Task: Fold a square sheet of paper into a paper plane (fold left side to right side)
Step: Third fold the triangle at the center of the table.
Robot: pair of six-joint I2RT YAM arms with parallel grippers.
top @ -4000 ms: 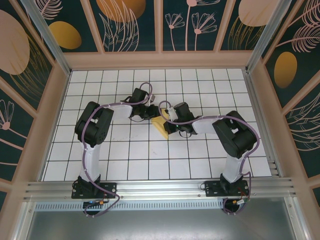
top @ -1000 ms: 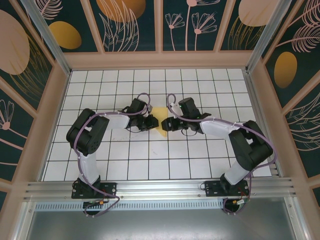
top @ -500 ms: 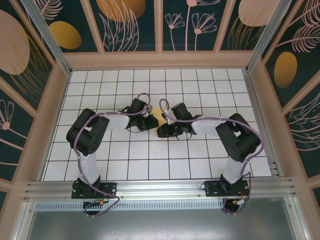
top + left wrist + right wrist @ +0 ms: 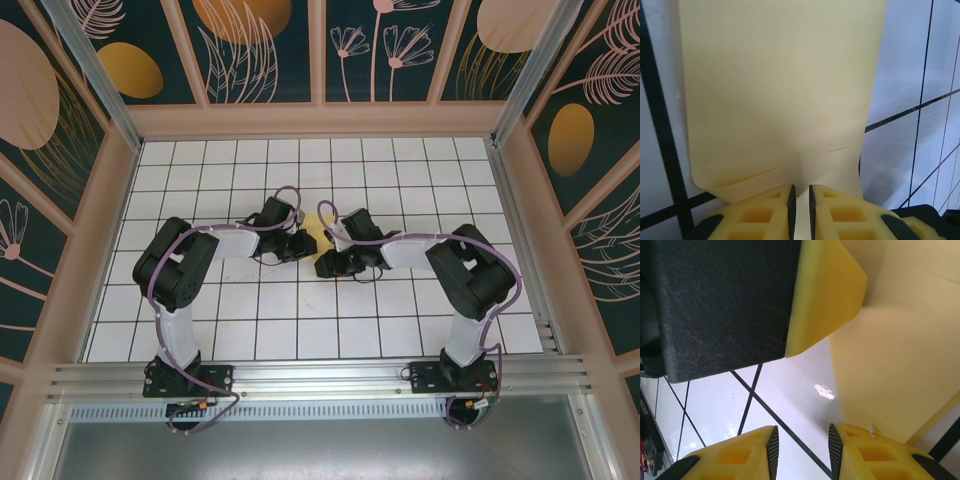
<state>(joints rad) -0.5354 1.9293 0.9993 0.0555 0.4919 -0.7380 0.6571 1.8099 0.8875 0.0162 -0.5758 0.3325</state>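
The yellow sheet of paper [image 4: 318, 234] lies folded on the white grid table between my two grippers. In the left wrist view the paper [image 4: 780, 90] spreads out ahead with faint creases. My left gripper [image 4: 800, 200] is nearly closed, pinching a raised ridge at the paper's near edge. From above, the left gripper [image 4: 303, 246] sits at the paper's left side. My right gripper [image 4: 326, 264] is low at the paper's near edge. In its own view the right gripper [image 4: 802, 445] is open over bare table, with the paper [image 4: 900, 365] beside its right finger.
One yellow and black finger of the left gripper [image 4: 825, 290] hangs close above the right gripper's jaws. The table [image 4: 300, 320] is white tiles with black lines, walled by a wooden frame [image 4: 320, 120] at the back and sides.
My right gripper has swung from the paper's right side down and left to its near edge, its jaws opening a little. The left gripper has shifted a little on the paper.
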